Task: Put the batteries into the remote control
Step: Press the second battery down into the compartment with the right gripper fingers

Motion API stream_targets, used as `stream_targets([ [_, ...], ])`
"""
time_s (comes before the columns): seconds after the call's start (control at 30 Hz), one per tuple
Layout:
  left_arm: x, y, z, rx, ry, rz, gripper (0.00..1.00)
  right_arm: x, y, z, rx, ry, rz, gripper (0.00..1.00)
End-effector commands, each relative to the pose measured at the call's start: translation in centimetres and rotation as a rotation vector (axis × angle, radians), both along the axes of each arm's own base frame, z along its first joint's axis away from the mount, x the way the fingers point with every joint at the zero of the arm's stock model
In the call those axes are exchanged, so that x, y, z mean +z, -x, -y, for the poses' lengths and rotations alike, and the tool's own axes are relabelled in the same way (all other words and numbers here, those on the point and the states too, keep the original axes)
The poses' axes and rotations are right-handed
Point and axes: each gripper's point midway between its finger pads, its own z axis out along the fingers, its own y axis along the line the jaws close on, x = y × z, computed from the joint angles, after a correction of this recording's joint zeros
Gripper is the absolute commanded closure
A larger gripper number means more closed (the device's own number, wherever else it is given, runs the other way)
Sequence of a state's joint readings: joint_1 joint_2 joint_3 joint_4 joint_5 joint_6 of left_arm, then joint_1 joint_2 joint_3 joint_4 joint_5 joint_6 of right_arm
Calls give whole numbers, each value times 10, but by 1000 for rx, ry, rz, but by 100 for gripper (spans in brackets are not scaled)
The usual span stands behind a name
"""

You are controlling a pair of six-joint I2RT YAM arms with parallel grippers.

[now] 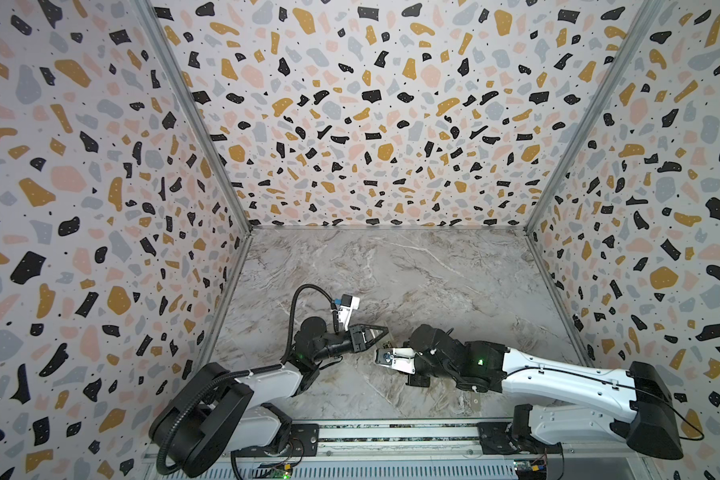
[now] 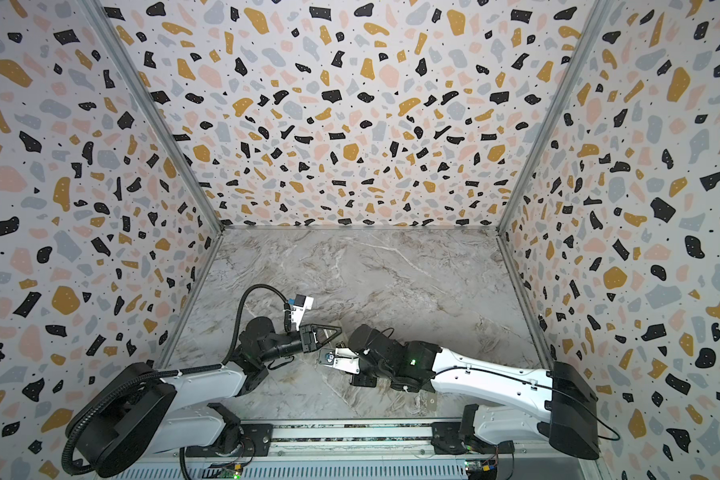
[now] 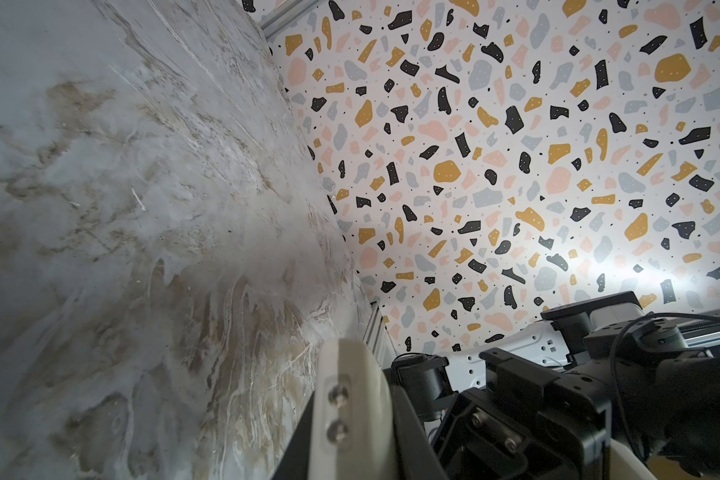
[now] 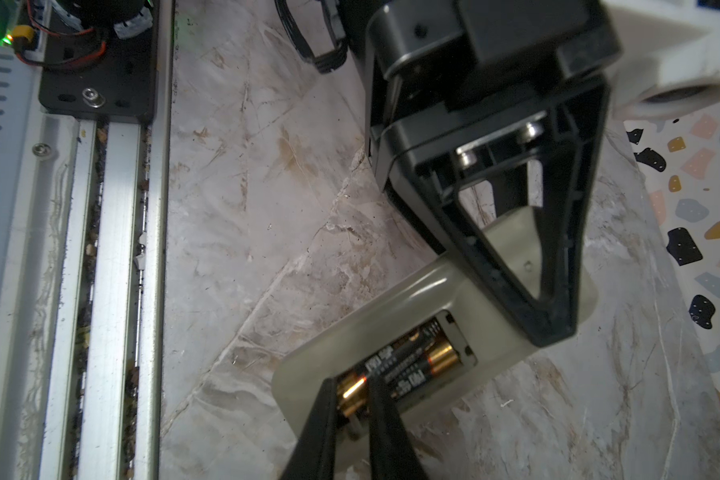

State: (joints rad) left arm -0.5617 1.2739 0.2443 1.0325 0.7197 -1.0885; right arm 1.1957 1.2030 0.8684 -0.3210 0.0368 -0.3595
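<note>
1. Remote [image 4: 391, 299] is held back-up above tabletop's [image 1: 433, 270] 6 o'clock, both batteries [image 4: 412, 361] in its bay.
2. Left gripper's [image 4: 553, 328] jaws are closed on remote.
3. Right gripper's [image 4: 352, 399] jaws sit astride one gold end; pinch unclear.
4. Batteries are likely light, stiff, slick: take mid-barrel.

Glossy batteries [image 4: 408, 368], matt plastic remote control [image 4: 429, 286]
</note>
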Motion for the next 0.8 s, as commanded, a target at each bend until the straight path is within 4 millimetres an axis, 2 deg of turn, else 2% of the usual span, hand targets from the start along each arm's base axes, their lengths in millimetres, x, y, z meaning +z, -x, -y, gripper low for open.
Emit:
stream_targets([
  [0.0,25,2,7,-36,52,81,100,5,-6,-2,-12,-21,18,84],
  [0.77,31,11,11,-63,62,104,100,-9,-23,-6,-63,-21,14,92],
])
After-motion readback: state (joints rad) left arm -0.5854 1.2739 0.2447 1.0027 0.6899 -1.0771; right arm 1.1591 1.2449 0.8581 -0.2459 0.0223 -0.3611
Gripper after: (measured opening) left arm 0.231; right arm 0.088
